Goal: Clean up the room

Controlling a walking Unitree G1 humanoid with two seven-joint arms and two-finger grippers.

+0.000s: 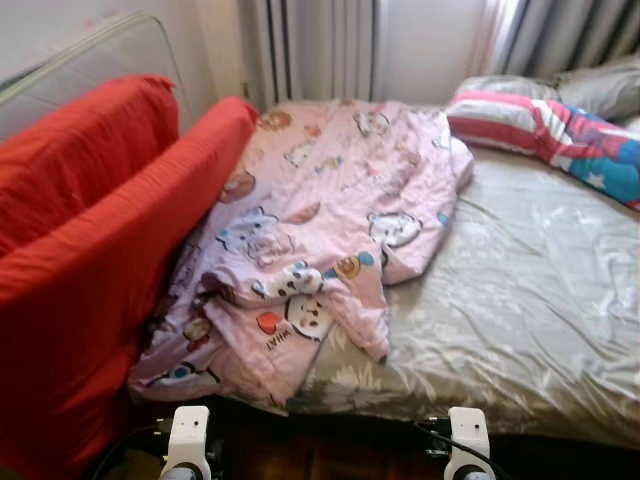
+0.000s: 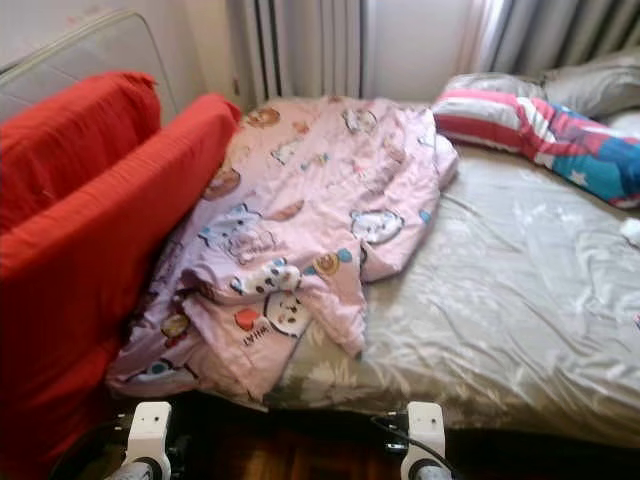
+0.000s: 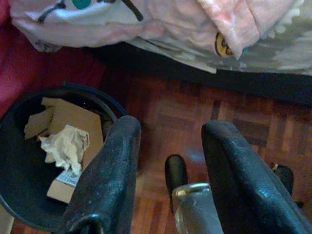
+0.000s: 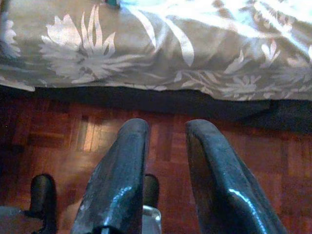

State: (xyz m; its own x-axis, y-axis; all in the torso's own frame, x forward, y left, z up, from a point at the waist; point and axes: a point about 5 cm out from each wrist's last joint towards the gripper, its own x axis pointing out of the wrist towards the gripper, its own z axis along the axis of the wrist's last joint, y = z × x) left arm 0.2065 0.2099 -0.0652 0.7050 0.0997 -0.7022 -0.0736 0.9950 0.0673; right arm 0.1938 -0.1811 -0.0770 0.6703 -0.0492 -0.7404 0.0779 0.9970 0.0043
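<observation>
Pink cartoon quilt [image 1: 320,240] rumpled across grey bed [image 1: 530,300]; both grippers' fingers apart, empty, above parquet floor [image 4: 53,131].

You see a pink blanket [image 1: 330,215] with cartoon animals, a red couch [image 1: 90,280], a grey sheet [image 1: 520,290] with pale leaves, and a striped pillow [image 1: 520,125].

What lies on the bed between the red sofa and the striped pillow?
A crumpled pink cartoon-print blanket lies between the red sofa and the striped pillow, one edge hanging off the grey bedsheet; head views show it.
</observation>
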